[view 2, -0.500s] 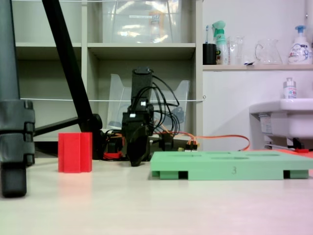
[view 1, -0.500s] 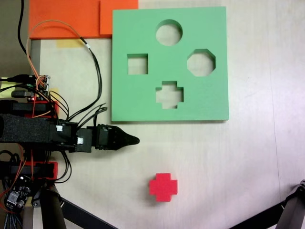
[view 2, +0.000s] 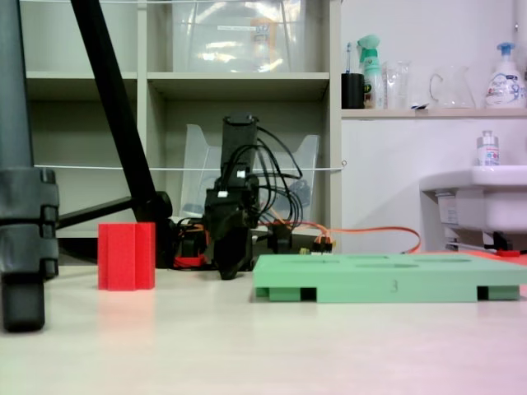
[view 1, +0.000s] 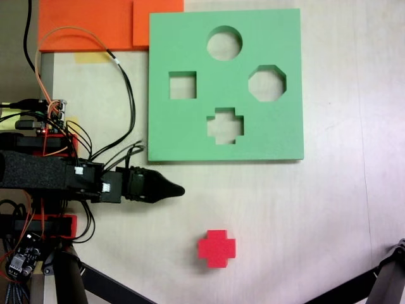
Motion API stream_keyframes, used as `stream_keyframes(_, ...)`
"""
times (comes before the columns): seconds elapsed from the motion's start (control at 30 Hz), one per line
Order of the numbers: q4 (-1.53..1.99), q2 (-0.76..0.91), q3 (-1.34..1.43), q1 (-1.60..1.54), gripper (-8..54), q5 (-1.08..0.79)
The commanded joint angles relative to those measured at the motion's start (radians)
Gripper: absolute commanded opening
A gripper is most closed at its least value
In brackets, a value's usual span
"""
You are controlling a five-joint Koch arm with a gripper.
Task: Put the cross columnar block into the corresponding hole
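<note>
From above, I see the small bright red plus-shaped foam block (view 1: 216, 247) at lower centre, down-right of my black gripper (view 1: 179, 189), well apart; its jaws look closed, gripping nothing.

a pale, wood-grained table (view 1: 304, 209) is filling the view from above, and soft even light is falling across it. in the low fixed view an off-white shelving unit (view 2: 239, 78) is standing behind the table, with clear plastic trays sitting in its compartments. to its right a white wall (view 2: 428, 33) is rising, a ledge (view 2: 428, 113) is carrying bottles and a glass jug, and a white sink (view 2: 482, 193) is jutting out below.
</note>
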Motion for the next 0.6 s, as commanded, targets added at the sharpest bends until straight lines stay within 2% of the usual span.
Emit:
stream_keyframes(0.0, -0.101, 0.054, 0.049, 0.011, 33.3, 0.469)
stream_keyframes(0.03, -0.155, 0.057, 0.031, 0.012, 32.4, 0.592)
stream_keyframes(0.1, -0.202, 0.06, -0.018, 0.055, 29.8, 0.698)
stream_keyframes(0.27, -0.097, 0.06, -0.127, 0.064, 29.8, 0.953)
stream_keyframes(0.4, 0.566, 0.072, -0.581, 0.066, 29.4, 1.204)
stream_keyframes(0.57, 0.897, 0.021, -0.936, 0.091, 26.6, 1.255)
